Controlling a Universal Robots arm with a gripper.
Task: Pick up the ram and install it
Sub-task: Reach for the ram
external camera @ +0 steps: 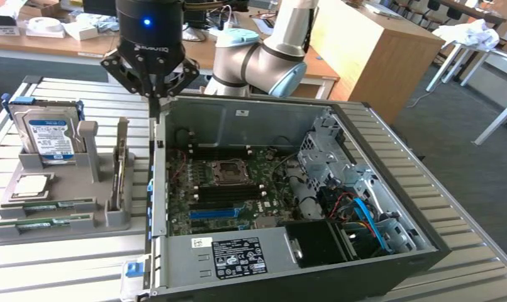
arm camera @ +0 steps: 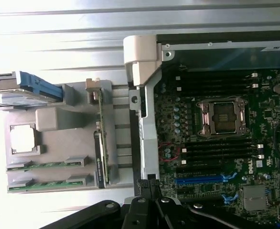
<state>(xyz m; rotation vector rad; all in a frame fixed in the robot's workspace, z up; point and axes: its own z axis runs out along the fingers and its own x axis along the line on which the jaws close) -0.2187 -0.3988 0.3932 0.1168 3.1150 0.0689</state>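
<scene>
Two ram sticks lie side by side in the grey holder, one (external camera: 47, 204) (arm camera: 47, 164) just behind the other (external camera: 44, 221) (arm camera: 47, 184). My gripper (external camera: 155, 104) (arm camera: 149, 185) hangs shut with nothing in it. It is above the back corner of the open computer case (external camera: 236, 264), over the wall on the exterior view's left, well away from the ram. Inside the case the motherboard (external camera: 205, 217) lies bare, with dark empty memory slots (external camera: 228, 192) (arm camera: 216, 150) beside the CPU socket (external camera: 234, 168) (arm camera: 223, 117).
The grey holder (external camera: 111, 220) also carries a hard drive (external camera: 48, 135) standing on edge, a square silver CPU chip (external camera: 31, 184) and an upright card (external camera: 119, 170). Drive cages and cables (external camera: 354, 207) fill the case's right side. Everything rests on a slatted metal table (external camera: 60, 270).
</scene>
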